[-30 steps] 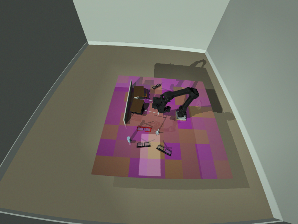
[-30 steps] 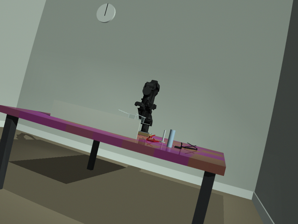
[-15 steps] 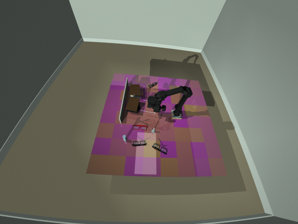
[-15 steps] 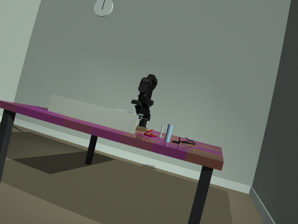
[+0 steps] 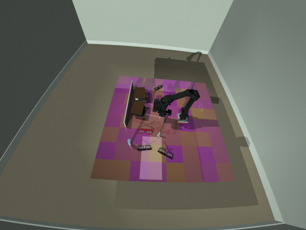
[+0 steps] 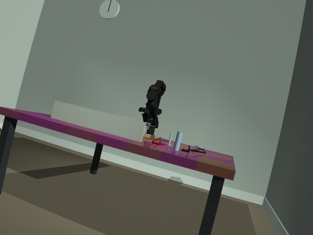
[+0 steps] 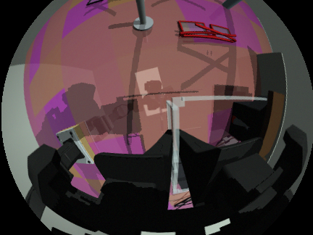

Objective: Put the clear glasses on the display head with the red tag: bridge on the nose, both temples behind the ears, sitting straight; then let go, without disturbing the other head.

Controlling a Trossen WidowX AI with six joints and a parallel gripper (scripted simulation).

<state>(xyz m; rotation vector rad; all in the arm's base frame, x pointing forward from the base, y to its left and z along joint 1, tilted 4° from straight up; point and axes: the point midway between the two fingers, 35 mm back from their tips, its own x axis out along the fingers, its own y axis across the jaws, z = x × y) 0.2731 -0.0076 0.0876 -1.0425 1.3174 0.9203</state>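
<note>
Closest to the wrist camera, the pincer is closed on the clear glasses, gripping the front part of the frame above the table. Their temples reach toward two blocky display heads with brown tops, one nearer the red glasses, the other farther off. The glasses are not seated; whether a temple tip touches a head, I cannot tell. A small red mark shows on a dark face in the wrist view, too small to read surely as the tag. A thin frame shows at the farther head's front.

Right behind both heads stands a long upright panel, closing off that side.

To the side, the red glasses lie on the table, with a slim pale post on a round foot near them. Farther along are an upright pale-blue cylinder and two pairs of black glasses, one nearer the cylinder, the other angled. A third dark pair lies beyond the farther head's front. On the wall hangs a round clock.
</note>
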